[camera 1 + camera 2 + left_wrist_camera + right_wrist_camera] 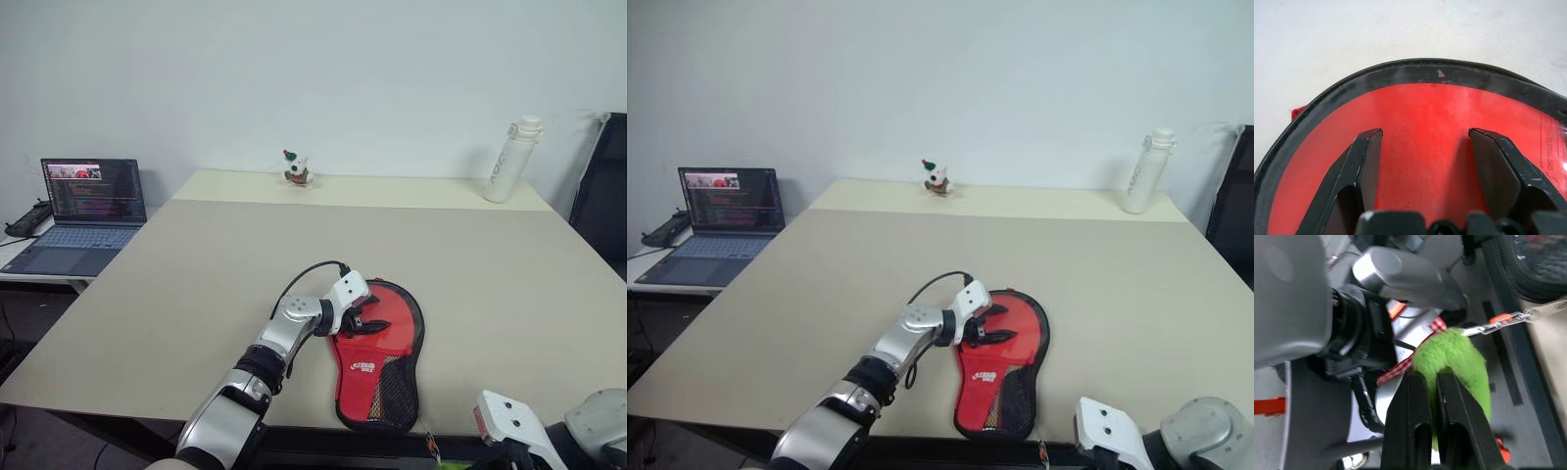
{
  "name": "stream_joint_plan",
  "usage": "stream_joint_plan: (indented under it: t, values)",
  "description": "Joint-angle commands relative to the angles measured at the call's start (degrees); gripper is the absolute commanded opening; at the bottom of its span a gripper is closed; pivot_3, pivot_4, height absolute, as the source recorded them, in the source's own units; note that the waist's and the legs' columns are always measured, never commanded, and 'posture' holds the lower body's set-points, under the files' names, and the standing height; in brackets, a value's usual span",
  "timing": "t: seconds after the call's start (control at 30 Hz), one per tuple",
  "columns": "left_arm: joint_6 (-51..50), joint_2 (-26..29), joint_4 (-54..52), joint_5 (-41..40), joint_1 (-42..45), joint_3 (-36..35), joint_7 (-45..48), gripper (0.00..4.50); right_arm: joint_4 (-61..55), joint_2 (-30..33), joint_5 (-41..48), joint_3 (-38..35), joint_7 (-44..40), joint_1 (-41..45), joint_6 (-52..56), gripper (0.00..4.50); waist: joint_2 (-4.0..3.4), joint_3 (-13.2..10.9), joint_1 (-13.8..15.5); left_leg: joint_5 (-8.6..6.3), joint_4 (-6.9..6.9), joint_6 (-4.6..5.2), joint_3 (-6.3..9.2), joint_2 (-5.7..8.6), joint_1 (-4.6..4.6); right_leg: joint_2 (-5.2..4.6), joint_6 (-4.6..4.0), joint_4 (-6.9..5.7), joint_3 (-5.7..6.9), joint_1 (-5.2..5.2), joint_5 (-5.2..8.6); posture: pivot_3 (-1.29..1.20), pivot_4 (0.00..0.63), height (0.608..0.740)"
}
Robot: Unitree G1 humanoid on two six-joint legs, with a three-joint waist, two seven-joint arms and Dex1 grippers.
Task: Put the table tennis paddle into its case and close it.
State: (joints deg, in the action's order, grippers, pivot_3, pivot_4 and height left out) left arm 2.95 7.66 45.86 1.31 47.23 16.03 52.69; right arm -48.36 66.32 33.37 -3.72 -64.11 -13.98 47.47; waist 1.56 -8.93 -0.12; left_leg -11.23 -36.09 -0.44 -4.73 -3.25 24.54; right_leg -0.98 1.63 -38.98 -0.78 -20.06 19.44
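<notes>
Case point(380, 364): near end running close to the table point(196, 284) edge, its contents not showing.
Right gripper point(1432, 382): fingers partly covering a green fuzzy charm point(1464, 362).
Laptop point(83, 215) screen: text proving too small to read.

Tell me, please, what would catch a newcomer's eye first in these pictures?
First comes the red case, lying at the near edge of the beige table, with the left gripper open over its round end. Next, off the near edge, the right gripper is shut on a fluffy green toy chained to the case. At the far edge stand a white bottle and a small figurine.
</notes>
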Motion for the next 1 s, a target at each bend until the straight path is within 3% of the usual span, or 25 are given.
stream_joint_plan:
  t: [0.03,0.2,0.3,0.5,0.63,0.77,1.0]
  values:
    - [-1.1,0.6,2.3,2.7,-1.5,1.5,-0.4,3.05,-2.2,-0.5,3.4,0.6,-0.1,2.4,0.5,0.03,0.01,0.0,0.0,0.0,0.0,0.0,0.0,0.0,0.0,0.0,0.0,0.0,0.0,0.0,0.0,0.0,0.15,0.74]
    - [-1.0,0.7,2.2,2.8,-1.6,1.6,-0.4,3.05,-0.3,0.0,6.5,0.5,0.2,7.3,3.2,0.03,0.01,0.0,0.0,0.0,0.0,0.0,0.0,0.0,-0.01,-0.05,-0.03,0.0,0.0,0.01,-0.02,0.0,0.15,0.74]
    - [-1.0,0.7,1.9,2.8,-1.8,1.6,-0.4,3.05,1.4,0.7,10.2,-1.1,-1.1,9.6,4.8,0.77,0.01,0.0,0.0,0.0,0.0,0.0,0.0,0.0,-0.01,-0.08,-0.06,0.0,0.0,0.01,-0.03,0.0,0.15,0.74]
    - [-1.4,1.2,-0.9,1.3,-2.6,0.5,0.0,3.05,8.6,-3.6,14.5,-1.4,4.0,20.4,8.5,2.72,0.03,0.0,-0.1,0.0,-0.01,0.0,-0.01,-0.05,-0.04,-0.12,-0.11,0.0,-0.02,0.02,-0.07,0.0,0.15,0.74]
    - [-3.9,4.8,-11.9,-2.7,-6.4,-2.5,2.9,3.05,16.0,-6.5,8.3,1.5,7.6,27.2,5.1,2.72,0.03,0.0,-0.4,0.0,0.03,0.0,-0.05,-0.12,-0.04,-0.14,-0.3,-0.01,-0.05,-0.04,-0.16,0.0,0.15,0.74]
    - [-13.2,12.9,-31.9,-11.4,-14.1,-9.2,5.9,3.05,25.7,-14.0,0.4,3.7,10.7,33.3,-5.7,2.72,-0.03,-0.2,-1.8,0.02,0.1,-0.06,-0.12,-0.27,0.01,-0.05,-0.38,-0.04,-0.1,-0.2,-0.12,0.0,0.15,0.74]
    - [-26.6,20.2,-53.5,-19.9,-24.4,-18.7,0.5,3.05,45.5,-25.6,-6.6,6.9,6.4,41.2,-21.3,2.72,-0.13,-0.3,-1.4,0.12,0.06,-0.3,-0.12,-0.22,0.05,-0.09,-0.4,-0.02,-0.05,-0.17,-0.09,0.0,0.15,0.74]
